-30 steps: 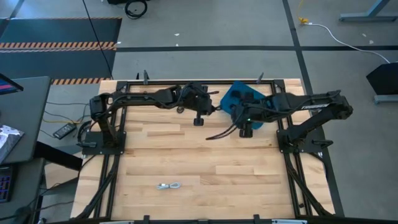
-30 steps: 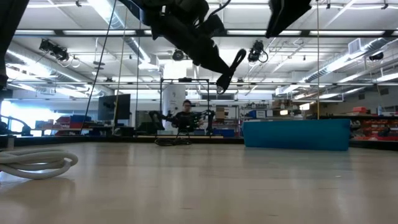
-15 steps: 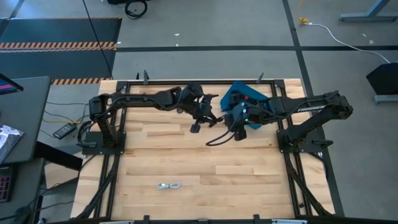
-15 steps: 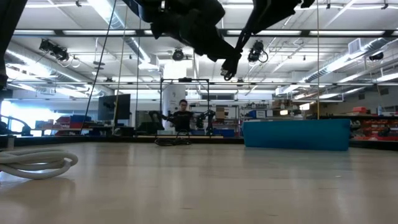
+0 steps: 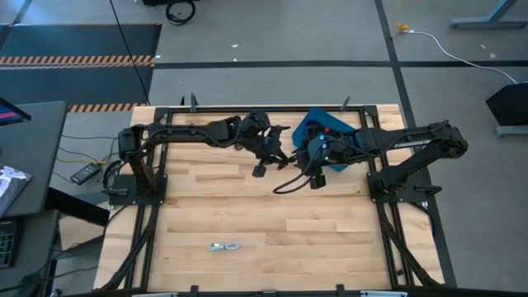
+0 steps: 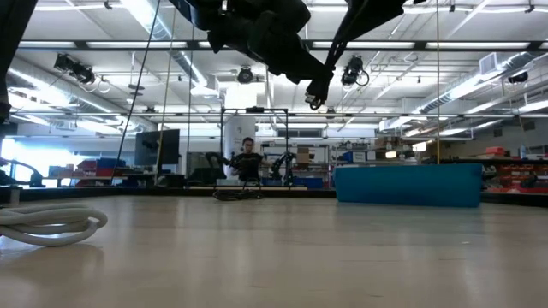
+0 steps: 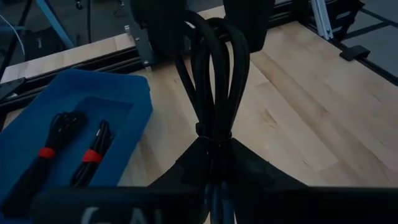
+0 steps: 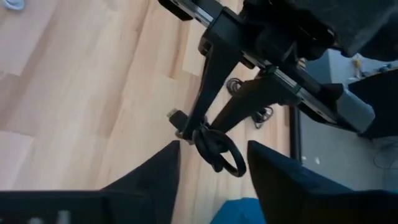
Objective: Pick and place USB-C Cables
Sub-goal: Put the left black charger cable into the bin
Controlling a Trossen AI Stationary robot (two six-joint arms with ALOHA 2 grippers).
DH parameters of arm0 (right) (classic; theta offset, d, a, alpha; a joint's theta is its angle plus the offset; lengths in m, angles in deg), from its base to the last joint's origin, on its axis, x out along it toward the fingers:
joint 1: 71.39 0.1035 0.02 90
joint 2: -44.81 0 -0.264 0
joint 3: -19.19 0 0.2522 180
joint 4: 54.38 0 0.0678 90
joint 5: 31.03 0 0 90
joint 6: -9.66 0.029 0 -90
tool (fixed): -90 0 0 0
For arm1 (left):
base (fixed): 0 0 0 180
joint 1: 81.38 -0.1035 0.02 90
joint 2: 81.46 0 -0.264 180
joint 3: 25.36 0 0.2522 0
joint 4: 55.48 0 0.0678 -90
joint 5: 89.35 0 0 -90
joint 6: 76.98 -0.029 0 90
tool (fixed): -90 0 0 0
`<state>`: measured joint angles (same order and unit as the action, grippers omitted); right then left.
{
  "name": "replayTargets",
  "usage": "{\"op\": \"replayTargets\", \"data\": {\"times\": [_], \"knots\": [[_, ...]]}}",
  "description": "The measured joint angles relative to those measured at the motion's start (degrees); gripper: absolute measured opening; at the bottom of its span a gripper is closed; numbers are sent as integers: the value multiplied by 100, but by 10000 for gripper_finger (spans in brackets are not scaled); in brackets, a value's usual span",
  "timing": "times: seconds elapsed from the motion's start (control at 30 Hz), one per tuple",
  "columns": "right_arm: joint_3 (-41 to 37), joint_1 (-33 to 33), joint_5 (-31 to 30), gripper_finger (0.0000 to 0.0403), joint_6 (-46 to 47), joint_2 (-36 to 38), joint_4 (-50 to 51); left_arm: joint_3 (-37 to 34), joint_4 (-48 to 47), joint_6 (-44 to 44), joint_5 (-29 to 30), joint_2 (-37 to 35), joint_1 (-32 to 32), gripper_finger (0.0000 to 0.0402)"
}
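My left gripper is shut on a black coiled USB-C cable, high above the table's middle. My right gripper is open and faces it; its fingers stand on either side of the cable's loop end without plainly touching it. A blue bin holds two black cables with red bands. A white-grey coiled cable lies flat on the table near the front and also shows in the low view. My left gripper pinches the black cable between its two fingers at the bundle's tied end. The loops stick out beyond the fingertips, along the fingers, toward my right gripper. The cable is lifted clear of the table.
The blue bin stands at the table's far edge, right of centre, under my right arm. A black frame rail runs round the table. In the low view a person sits far off in the room behind.
My right gripper has gone toward the table's left, up to my left gripper and the cable's free end. My left gripper has turned a little and shifted toward the near edge, keeping hold of the black cable. In the last half second my left gripper has kept still, while my right gripper has been closing.
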<state>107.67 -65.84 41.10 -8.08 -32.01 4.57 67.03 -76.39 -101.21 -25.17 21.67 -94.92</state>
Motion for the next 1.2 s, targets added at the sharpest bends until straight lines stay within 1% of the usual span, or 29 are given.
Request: {"op": "replayTargets", "data": {"times": [0.13, 0.23, 0.27, 0.3, 0.4, 0.5, 0.6, 0.7, 0.73, 0.8, 0.87, 1.0, 1.1, 1.2], "knots": [[0, -51, -11, 124, 20, 0, 24, 0, -1, 0, 2, 2, -4, 49], [0, -81, -9, 57, 18, 0, 41, 0, -10, 2, 36, 4, -7, 50], [0, -84, -15, 33, 10, 0, 65, 0, -20, 0, 131, 4, -17, 52], [0, -86, -54, 20, -8, 0, 117, 0, -30, -1, 316, 4, -14, 56], [0, -91, -463, 15, 63, -12, 338, 9, -159, -83, 1191, -69, -7, 76], [0, -165, -785, 12, 262, -15, 733, 24, -410, -255, 2173, -181, -24, 107], [-2, -339, -1044, 12, 641, 8, 1431, -17, -1069, -459, 3273, -326, -107, 139], [-51, -548, -1247, 12, 1095, 0, 1893, -17, -1446, -600, 4077, -473, -228, 168], [-85, -625, -1266, 12, 1223, 0, 2047, -2, -1591, -603, 4238, -567, -280, 177], [-147, -775, -1287, 12, 1495, 0, 2203, 1, -1942, -604, 4406, -653, -374, 191], [-256, -925, -1292, 12, 1682, 0, 2442, -2, -2295, -561, 4426, -660, -520, 202], [-619, -1177, -1574, 12, 1814, 0, 2420, -25, -2777, -357, 4511, -704, -866, 215], [-973, -1358, -1644, 12, 1770, -2, 2198, -158, -2967, -266, 4439, -681, -1089, 217], [-1318, -1547, -1587, 12, 1668, -2, 1999, -299, -2952, -186, 4196, -675, -1285, 217]]}}
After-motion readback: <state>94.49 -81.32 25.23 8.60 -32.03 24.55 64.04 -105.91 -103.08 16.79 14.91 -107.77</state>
